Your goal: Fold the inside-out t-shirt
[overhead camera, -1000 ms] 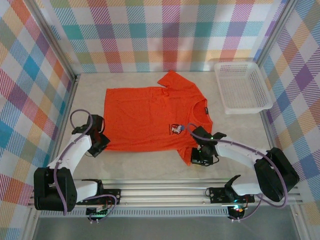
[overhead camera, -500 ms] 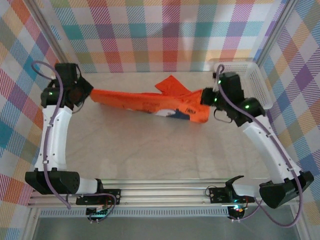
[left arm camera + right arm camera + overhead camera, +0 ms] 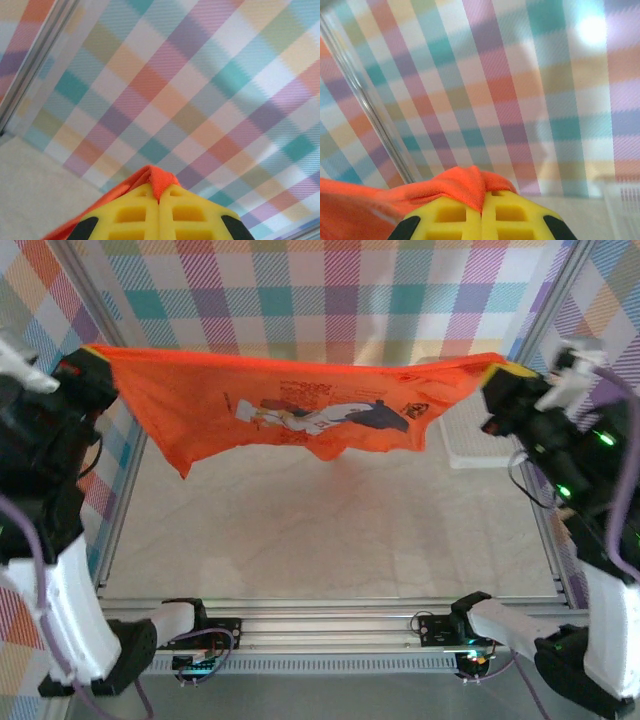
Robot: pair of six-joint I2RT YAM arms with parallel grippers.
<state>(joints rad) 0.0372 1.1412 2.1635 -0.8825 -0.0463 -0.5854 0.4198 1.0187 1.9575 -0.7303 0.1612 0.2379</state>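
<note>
Shirt (image 3: 200,400) hangs stretched wide, high over the desk (image 3: 300,530); left pincer (image 3: 159,200) pinches one end, right pincer (image 3: 481,212) pinches the other.

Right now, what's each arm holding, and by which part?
Both hold the t-shirt, hanging stretched above the table. The left fingers pinch a bunched bit of its top edge at one end, and the right fingers do the same at the other end.

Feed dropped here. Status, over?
Left pincer shut on t-shirt corner. Right pincer likewise. T-shirt stretched aloft between them. Basket far right, not blocking.
</note>
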